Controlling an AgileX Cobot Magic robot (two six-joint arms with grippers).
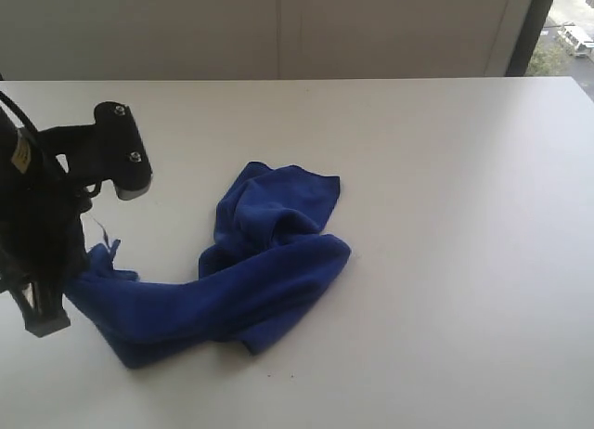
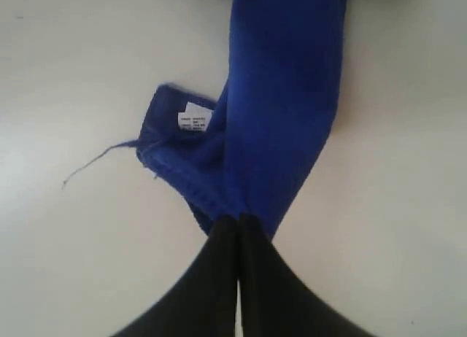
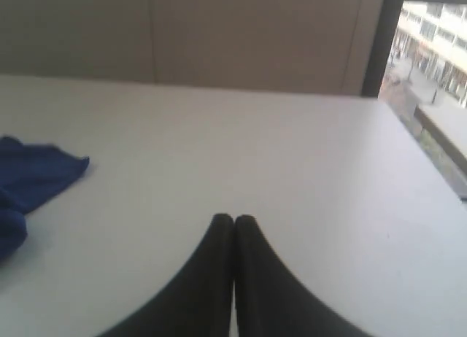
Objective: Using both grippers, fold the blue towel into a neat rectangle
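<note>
Left gripper: jaws pinched together, apparently on the end of the crumpled blue towel, probably to pull it flat. Right gripper: jaws together, empty, moving well clear.

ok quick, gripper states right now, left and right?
Left gripper: jaws closed, pinching one end of the blue towel.
Right gripper: jaws closed, holding nothing, over the table.

The blue towel is lying crumpled across the left and middle of the tabletop, blocking low passes there, and the left tool is crowding its left end, jaws pinching the cloth. The right half is lying bare and passable, with the right tool moving there, jaws together.
</note>
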